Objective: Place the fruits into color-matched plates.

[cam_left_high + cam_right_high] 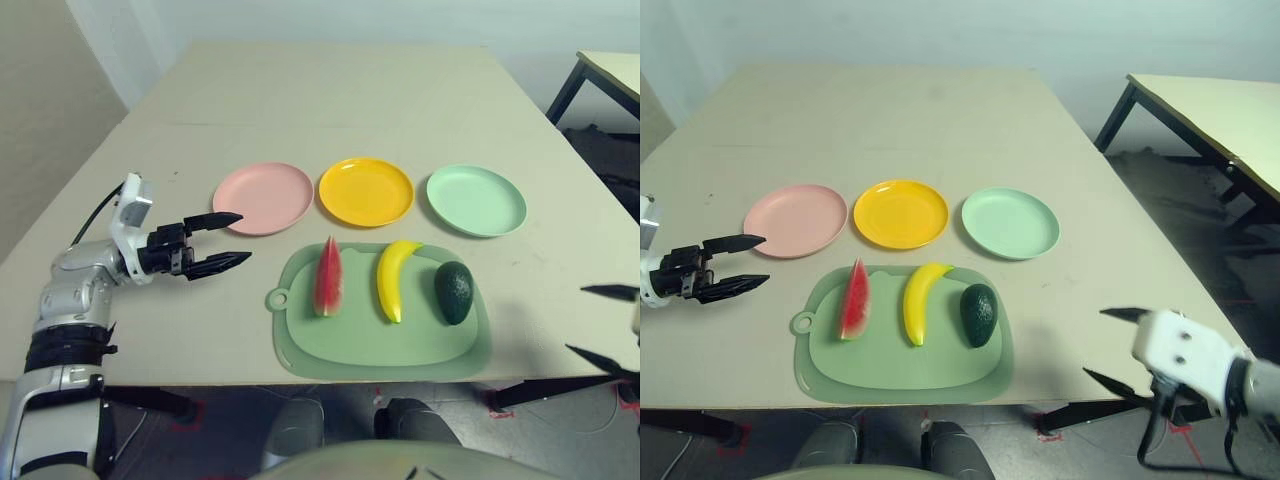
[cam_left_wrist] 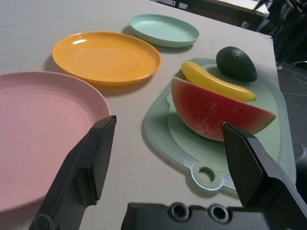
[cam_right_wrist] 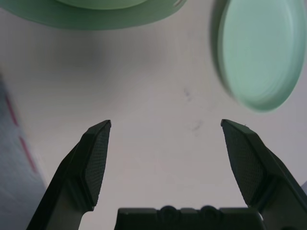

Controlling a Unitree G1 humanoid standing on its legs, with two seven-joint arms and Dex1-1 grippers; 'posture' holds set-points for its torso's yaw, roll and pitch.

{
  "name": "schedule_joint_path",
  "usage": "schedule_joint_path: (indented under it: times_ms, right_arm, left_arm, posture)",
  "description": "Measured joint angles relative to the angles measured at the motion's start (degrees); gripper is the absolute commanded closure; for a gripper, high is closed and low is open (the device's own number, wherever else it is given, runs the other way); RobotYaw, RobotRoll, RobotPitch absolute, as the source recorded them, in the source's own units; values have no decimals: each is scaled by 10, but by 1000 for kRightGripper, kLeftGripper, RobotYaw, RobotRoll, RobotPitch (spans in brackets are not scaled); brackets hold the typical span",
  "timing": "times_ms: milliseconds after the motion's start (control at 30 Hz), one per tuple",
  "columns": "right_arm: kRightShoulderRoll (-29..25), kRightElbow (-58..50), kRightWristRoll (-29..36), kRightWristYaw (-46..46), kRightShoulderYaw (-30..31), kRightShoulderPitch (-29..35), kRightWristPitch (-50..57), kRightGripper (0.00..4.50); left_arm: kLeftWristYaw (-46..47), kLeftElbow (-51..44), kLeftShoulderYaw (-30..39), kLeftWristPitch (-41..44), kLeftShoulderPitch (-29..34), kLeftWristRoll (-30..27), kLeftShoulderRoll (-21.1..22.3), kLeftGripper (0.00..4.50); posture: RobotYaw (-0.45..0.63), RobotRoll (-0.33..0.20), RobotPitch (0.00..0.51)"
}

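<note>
At the far left the left gripper point(image 1: 228, 240) hangs just above the matte beige surface point(image 1: 330, 100), its two tapered black fingers spread wide with nothing between them, pointing toward the pink plate point(image 1: 264, 198) and the mat. That plate is round, shallow and smooth, and sits first in a row of three equal plastic plates; next comes the glossy yellow-orange plate point(image 1: 366, 191), then the mint plate point(image 1: 476, 200), each a little apart from its neighbour. Nearer the robot lies a pale green mat point(image 1: 380, 345) with rounded corners and a small holed tab at its left edge. On it, side by side and not touching, rest three fruits: the watermelon point(image 1: 328, 277), a wedge with speckled red flesh and thin green rind, standing on its rind edge; the banana point(image 1: 395, 279), a smooth curved yellow piece; and the avocado point(image 1: 455, 292), a dark green oval with a dull, slightly pebbled skin. All three plates hold nothing. At the far right the right gripper point(image 1: 1115, 345) hovers over the surface's right side, its fingers likewise wide apart and holding nothing; its ribbed inner pads point(image 3: 96, 165) face each other over bare surface beside the mint plate.
</note>
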Motion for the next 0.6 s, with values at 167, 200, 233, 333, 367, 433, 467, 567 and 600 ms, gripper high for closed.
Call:
schedule_joint_path:
  times_ms: [167,200,233,333,367,433,467,567,600]
  right_arm:
    - [-10,85,-50,63,173,-206,-64,0]
    - [-3,100,-60,68,193,-231,-72,0]
    - [7,117,-68,79,219,-264,-82,0]
    - [40,138,-77,109,276,-334,-118,0]
    - [43,140,-77,120,290,-345,-128,0]
    - [47,143,-75,138,304,-356,-138,0]
    - [49,143,-73,144,306,-361,-141,0]
    - [51,139,-59,163,309,-365,-152,0]
    - [51,135,-55,170,311,-365,-153,0]
  left_arm:
    - [-8,-8,-7,11,-4,0,1,24]
    - [-8,-13,-9,12,-4,0,0,24]
    - [-8,-17,-12,12,-4,0,0,24]
    - [-7,-27,-24,14,-11,2,-8,24]
    - [-7,-29,-29,15,-12,3,-10,24]
    - [-8,-29,-40,16,-11,5,-11,24]
    - [-8,-29,-44,16,-11,6,-11,24]
    - [-9,-29,-50,15,-11,8,-13,24]
    - [-9,-29,-50,13,-11,10,-12,24]
  posture:
    - [244,0,91]
    - [244,0,97]
    - [237,0,101]
    - [220,0,104]
    - [216,0,108]
    - [207,0,111]
    - [208,0,105]
    - [203,0,99]
    - [205,0,97]
